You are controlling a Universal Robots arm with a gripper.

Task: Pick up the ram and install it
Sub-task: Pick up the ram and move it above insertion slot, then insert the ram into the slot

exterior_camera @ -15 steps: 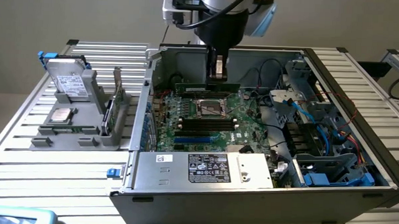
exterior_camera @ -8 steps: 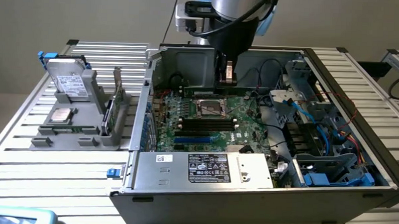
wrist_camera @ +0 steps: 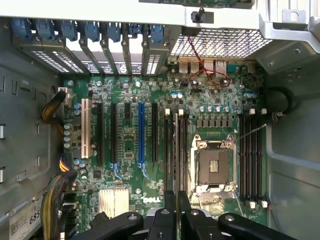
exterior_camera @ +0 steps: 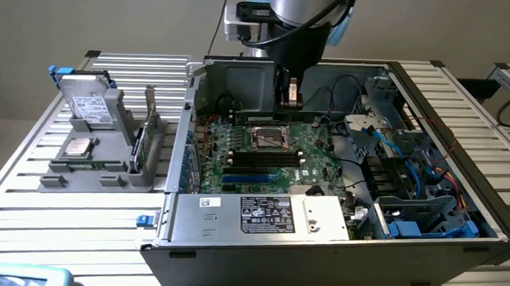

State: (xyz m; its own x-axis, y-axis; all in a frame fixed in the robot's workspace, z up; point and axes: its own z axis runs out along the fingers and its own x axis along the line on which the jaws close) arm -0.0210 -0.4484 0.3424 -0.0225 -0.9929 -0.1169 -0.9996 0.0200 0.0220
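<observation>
My gripper (exterior_camera: 291,101) hangs inside the open computer case, above the far part of the green motherboard (exterior_camera: 238,142), and is shut on the ram (exterior_camera: 260,116). The ram is a long thin green stick held level under the fingers. In the wrist view the ram (wrist_camera: 176,150) shows edge-on, running out from between the black fingertips (wrist_camera: 165,220) of the gripper (wrist_camera: 177,210). It lies over the board between the expansion slots and the empty processor socket (wrist_camera: 215,165). Several empty black memory slots (wrist_camera: 250,155) lie on the socket's other side.
The case walls (exterior_camera: 188,115) and drive bays with blue cables (exterior_camera: 406,174) enclose the board. The power supply (exterior_camera: 261,213) sits at the near side. At the exterior view's left, a grey stand (exterior_camera: 93,169) holds a hard drive (exterior_camera: 91,105), a silver processor chip (exterior_camera: 77,146) and an upright green card (exterior_camera: 149,123).
</observation>
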